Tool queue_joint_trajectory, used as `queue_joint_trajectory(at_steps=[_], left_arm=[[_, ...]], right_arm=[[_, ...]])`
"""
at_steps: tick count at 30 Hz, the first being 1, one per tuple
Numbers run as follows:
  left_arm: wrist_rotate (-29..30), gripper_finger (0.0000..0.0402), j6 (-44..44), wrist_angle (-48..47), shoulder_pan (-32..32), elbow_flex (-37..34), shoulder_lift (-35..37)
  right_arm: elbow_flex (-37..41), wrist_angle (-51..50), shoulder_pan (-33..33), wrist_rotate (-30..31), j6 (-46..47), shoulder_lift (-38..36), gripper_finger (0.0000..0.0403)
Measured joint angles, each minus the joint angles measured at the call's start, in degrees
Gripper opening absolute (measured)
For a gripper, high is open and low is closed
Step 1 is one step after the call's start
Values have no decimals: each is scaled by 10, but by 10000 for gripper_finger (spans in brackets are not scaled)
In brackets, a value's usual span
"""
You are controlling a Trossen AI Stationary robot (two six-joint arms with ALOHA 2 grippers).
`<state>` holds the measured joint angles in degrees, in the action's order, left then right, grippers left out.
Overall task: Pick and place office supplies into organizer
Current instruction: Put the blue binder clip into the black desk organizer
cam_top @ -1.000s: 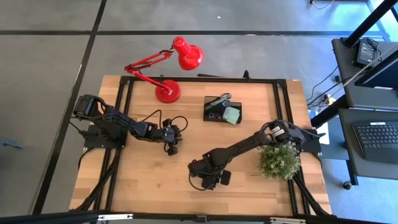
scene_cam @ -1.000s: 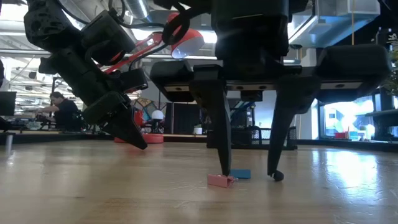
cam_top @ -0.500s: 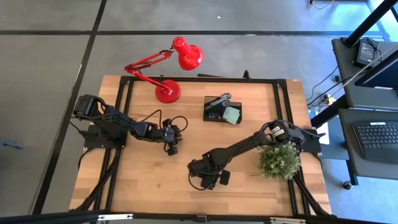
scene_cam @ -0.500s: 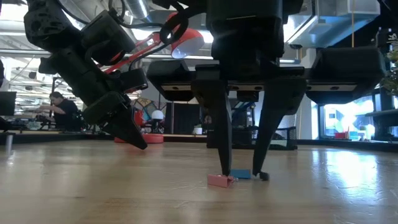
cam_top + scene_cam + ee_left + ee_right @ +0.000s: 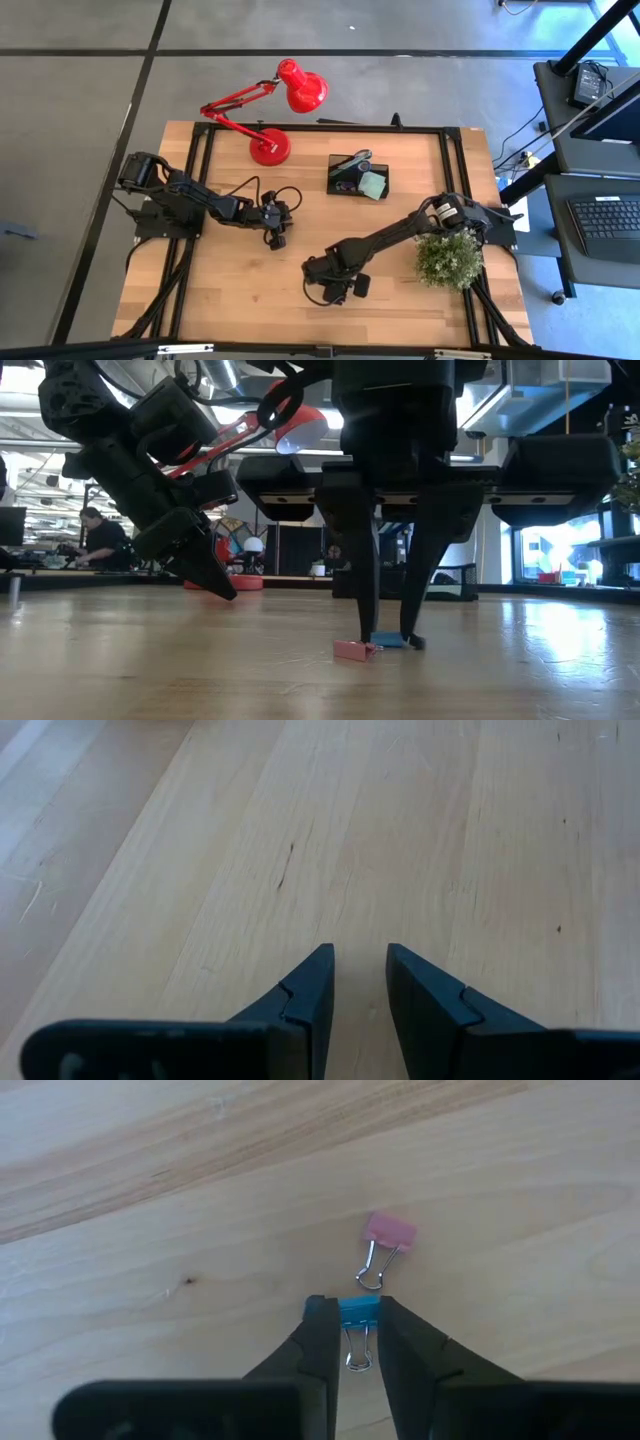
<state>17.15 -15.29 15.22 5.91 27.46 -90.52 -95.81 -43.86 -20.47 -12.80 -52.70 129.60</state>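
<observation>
Between right gripper jaws, seemingly pinched: blue binder clip

Surface carries everything. Desk lamp stands at the far left part of the surface, its head reaching past the far edge. Organizer sits at the far middle, right of the lamp base, with a sticky-note pad and scissors in it. Plant sits at the right edge, near side. Left tool hangs over the left-centre of the surface, well apart from the organizer. Right tool is down at the near centre, left of the plant, its fingers on either side of one binder clip; a second binder clip lies just beside it, on the surface.
</observation>
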Motion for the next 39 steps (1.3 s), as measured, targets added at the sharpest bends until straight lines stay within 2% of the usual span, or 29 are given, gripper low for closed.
queue_joint_trajectory(at_steps=[9, 18, 26, 34, 37, 39], left_arm=[[0, 88, 0, 0, 0, 0, 0], [0, 88, 0, 0, 0, 0, 0], [0, 88, 0, 0, 0, 0, 0], [-1, 88, 0, 0, 0, 0, 0], [-1, 88, 0, 0, 0, 0, 0], [-2, 88, 0, 0, 0, 0, 0]], right_arm=[[1, -2, -1, 18, 32, -6, 55], [4, -34, -14, 107, 47, -33, 54], [3, -68, -4, 119, 181, -61, 54], [2, -85, 25, 265, 264, -127, 56], [1, -116, 51, 336, 298, -152, 58], [1, -132, 74, 358, 324, -166, 59]])
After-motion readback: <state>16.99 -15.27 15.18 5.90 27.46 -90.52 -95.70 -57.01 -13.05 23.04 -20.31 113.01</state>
